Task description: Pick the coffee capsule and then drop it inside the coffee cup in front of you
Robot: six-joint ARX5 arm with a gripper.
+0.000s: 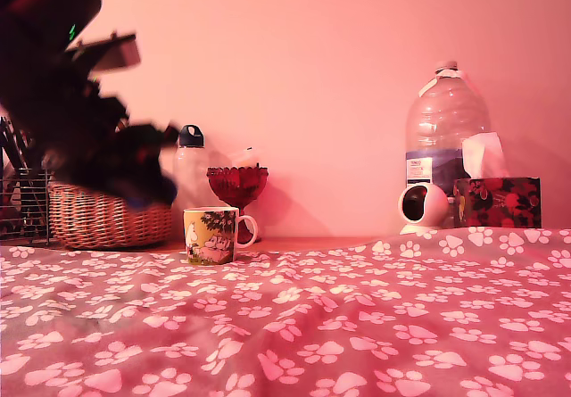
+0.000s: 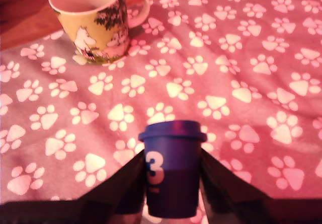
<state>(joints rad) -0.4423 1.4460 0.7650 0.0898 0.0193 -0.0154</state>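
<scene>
Clamped between two dark fingers at the lower middle of the wrist view, a dark blue plastic coffee capsule with a flanged rim and an orange-and-white "3" on its side stands upright, the pincer closed on it with one finger pressing each flank. Beneath it spreads a pink cloth printed with white paw marks, rumpled into soft folds and covering most of that frame. At the upper left of the wrist view sits the small ceramic coffee cup, white at rim and handle, its yellow-green side carrying a white cartoon figure and a dark tree; it stands upright on the cloth, well apart from the capsule, its mouth open and its white inside showing nothing in it.

From the exterior view, the blurred black robot arm fills the upper left of the frame, and the pincer itself cannot be made out there. The cup stands left of centre at the far edge of the paw-print cloth, its handle turned toward the exterior view's right. Just behind it is a red scalloped glass goblet, and beside that a white bottle with a dark cap. A woven wicker basket lies at the left edge. At the right of the frame are a large clear plastic water jug, a round white camera and a dark floral tissue box, all before a plain pink wall.
</scene>
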